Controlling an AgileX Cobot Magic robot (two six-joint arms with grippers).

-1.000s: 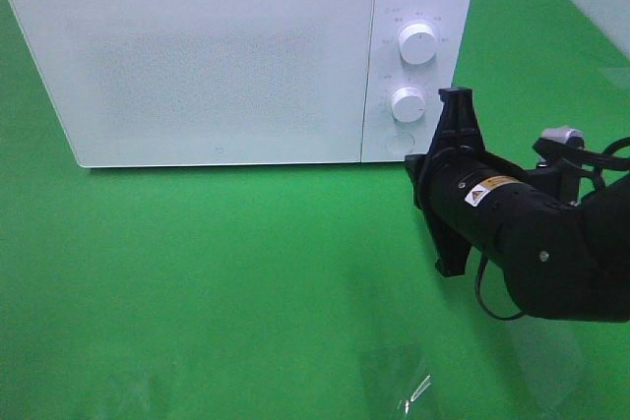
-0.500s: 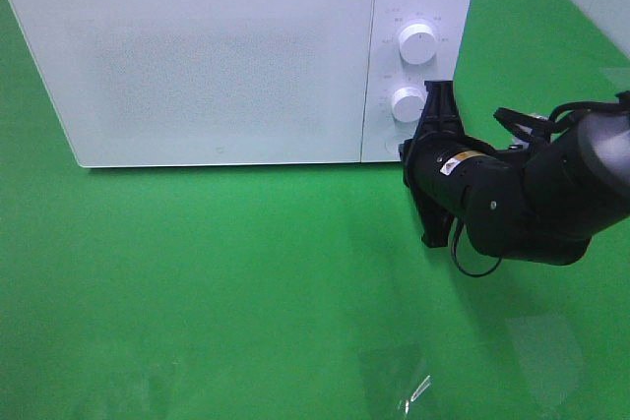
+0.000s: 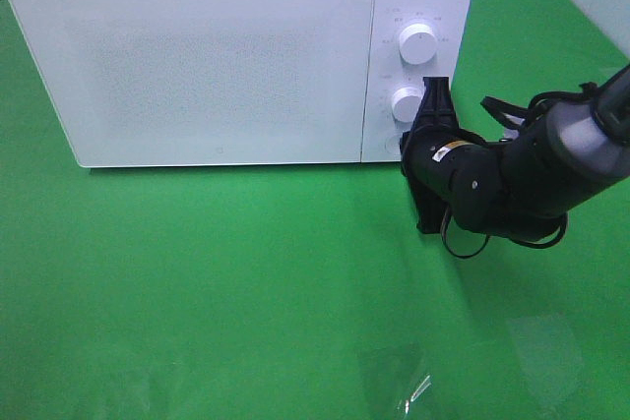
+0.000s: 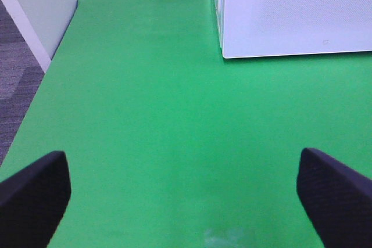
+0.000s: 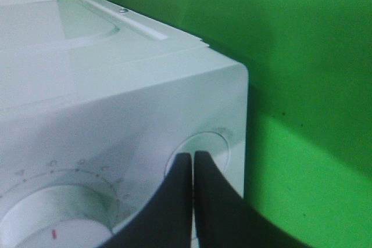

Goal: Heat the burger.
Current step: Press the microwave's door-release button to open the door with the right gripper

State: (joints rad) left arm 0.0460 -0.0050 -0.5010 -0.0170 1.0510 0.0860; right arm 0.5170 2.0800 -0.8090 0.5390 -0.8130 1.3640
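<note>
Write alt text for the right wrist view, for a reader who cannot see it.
The right pincer, shut, points at the round button at a corner of the control panel on the white microwave; contact cannot be confirmed. A white dial with a red mark sits beside the button, and the green table lies beyond.

The microwave [image 3: 217, 56] is shut and frosted, its inside hidden. Markings round the dial [image 3: 418, 43] are too small to read. The right fingers [image 3: 434, 105] cover its lower front corner, perhaps touching. The left fingers [image 4: 35, 193] are cut off at the wrist view's edges.
</note>
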